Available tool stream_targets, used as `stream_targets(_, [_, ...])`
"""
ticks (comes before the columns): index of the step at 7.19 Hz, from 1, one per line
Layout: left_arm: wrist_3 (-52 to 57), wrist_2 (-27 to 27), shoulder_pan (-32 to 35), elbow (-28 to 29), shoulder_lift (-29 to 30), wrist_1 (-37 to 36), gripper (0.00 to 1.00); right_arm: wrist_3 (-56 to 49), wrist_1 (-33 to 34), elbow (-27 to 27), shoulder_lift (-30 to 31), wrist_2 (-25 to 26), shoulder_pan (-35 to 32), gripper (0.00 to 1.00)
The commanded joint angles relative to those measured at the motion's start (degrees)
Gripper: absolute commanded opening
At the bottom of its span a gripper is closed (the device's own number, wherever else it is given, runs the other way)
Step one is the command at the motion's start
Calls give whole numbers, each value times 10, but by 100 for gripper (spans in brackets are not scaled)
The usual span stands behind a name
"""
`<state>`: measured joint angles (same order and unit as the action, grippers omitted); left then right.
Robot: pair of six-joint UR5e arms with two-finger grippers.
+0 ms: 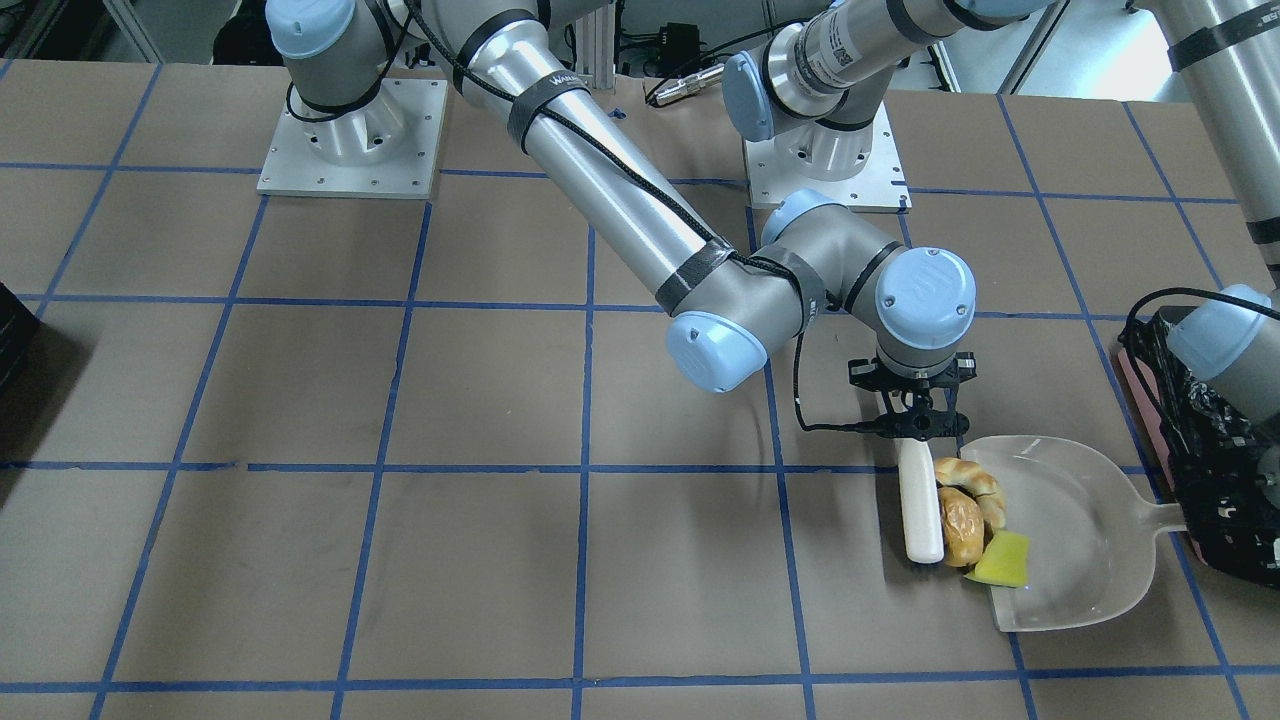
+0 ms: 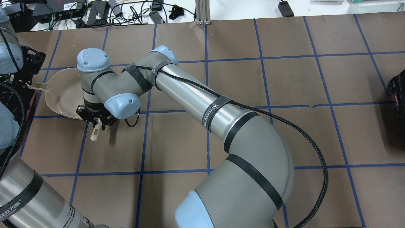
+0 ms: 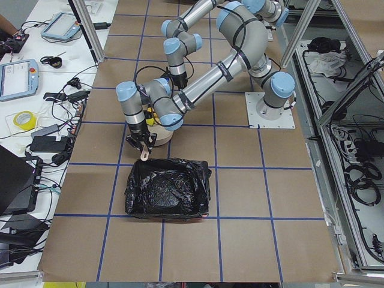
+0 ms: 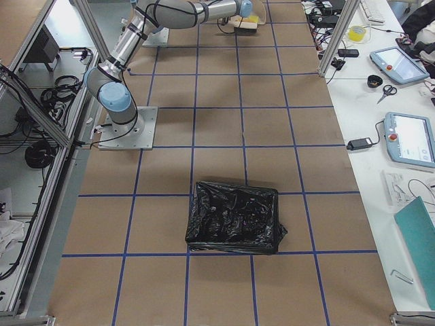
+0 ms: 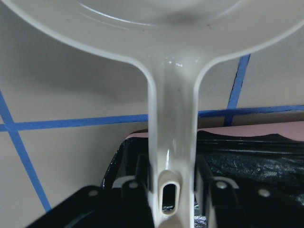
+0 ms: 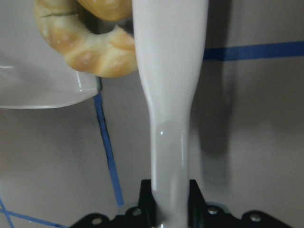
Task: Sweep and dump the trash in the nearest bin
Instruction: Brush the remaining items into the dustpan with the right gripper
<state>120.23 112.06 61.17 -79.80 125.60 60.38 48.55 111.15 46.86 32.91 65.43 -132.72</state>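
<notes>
My right gripper (image 1: 915, 425) is shut on a white sweeping tool (image 1: 920, 512) that lies flat against the trash. The croissant (image 1: 975, 485), the bread roll (image 1: 962, 530) and the yellow wedge (image 1: 1003, 560) sit at the lip of a translucent dustpan (image 1: 1080, 540). The right wrist view shows the tool (image 6: 171, 95) beside the croissant (image 6: 80, 52). My left gripper (image 5: 168, 192) is shut on the dustpan handle (image 5: 171, 137), above the edge of the pinkish bin with the black bag (image 1: 1215, 490). From overhead the trash is hidden under my right arm.
A second bag-lined bin (image 4: 234, 217) stands far off on my right side, seen dark at the overhead view's right edge (image 2: 399, 95). My right arm (image 2: 196, 101) stretches across the table to the dustpan (image 2: 61, 95). Blue tape lines grid the brown table.
</notes>
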Motion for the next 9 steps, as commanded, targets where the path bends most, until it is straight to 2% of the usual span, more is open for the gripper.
stream_targets(1, [0,0,0,0,0,-1,0,15,73,-1,-11,-36,-2,0])
stream_targets(4, [0,0,0,0,0,-1,0,33,86,-80,-54,-48,-12,0])
stream_targets(9, [1,-1,0,0,3,-1,0,49,89,-114,-71,-65,-27,0])
